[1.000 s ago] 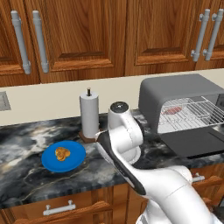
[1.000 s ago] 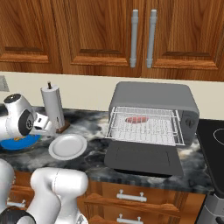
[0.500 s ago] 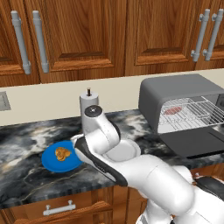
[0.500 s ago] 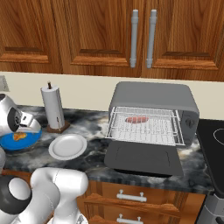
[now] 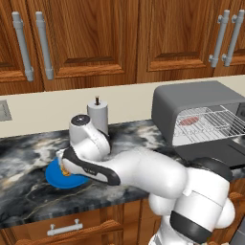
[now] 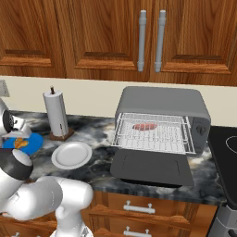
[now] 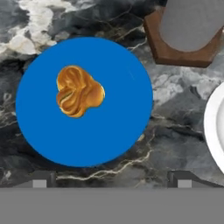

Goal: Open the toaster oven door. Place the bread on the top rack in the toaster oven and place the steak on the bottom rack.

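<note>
The end effector (image 7: 111, 180) is hanging wide open above the bread (image 7: 79, 91), which is sitting on the blue plate (image 7: 118, 127), off-centre between the fingers; descending without recentring risks nudging it away.

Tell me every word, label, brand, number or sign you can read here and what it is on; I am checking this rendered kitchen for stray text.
None: no readable text shows in any view.
The toaster oven has a small control area on its right front, too small to tell any marking.
The blue plate, the bread, the paper-towel roll and the white plate are plain.
</note>
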Motion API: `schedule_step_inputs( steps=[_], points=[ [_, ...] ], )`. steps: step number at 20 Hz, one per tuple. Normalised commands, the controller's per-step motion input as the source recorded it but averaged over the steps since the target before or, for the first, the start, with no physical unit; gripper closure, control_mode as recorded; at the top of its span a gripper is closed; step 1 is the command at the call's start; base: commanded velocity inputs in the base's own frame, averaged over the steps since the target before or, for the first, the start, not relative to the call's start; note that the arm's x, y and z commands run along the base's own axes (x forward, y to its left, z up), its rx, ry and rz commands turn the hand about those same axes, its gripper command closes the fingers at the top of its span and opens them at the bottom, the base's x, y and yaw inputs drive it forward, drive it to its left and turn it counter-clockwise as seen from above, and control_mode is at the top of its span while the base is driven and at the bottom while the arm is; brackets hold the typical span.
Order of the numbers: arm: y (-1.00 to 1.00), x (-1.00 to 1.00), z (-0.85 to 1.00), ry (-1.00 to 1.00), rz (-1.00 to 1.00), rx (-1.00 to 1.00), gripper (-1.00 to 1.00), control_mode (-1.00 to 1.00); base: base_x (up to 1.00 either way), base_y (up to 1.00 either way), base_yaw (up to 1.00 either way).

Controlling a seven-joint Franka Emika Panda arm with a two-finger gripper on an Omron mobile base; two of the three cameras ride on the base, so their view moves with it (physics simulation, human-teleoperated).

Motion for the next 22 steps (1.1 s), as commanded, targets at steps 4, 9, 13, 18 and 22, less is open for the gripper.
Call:
schedule_step_inputs(
  steps=[4,9,13,18,22],
  points=[
    [0.21,0.10,-0.36,0.02,0.03,0.06,-1.00,-1.00,0.00,0.00,0.00],
    [0.28,0.14,-0.42,0.00,0.01,0.04,-1.00,-1.00,0.00,0.00,0.00],
    [0.31,0.14,-0.28,0.00,0.00,0.00,-1.00,-1.00,0.00,0.00,0.00],
    [0.27,0.03,-0.19,0.00,-0.01,0.00,-1.00,-1.00,0.00,0.00,0.00],
    [0.20,0.15,-0.15,0.05,-0.09,0.00,-1.00,-1.00,0.00,0.00,0.00]
  ],
)
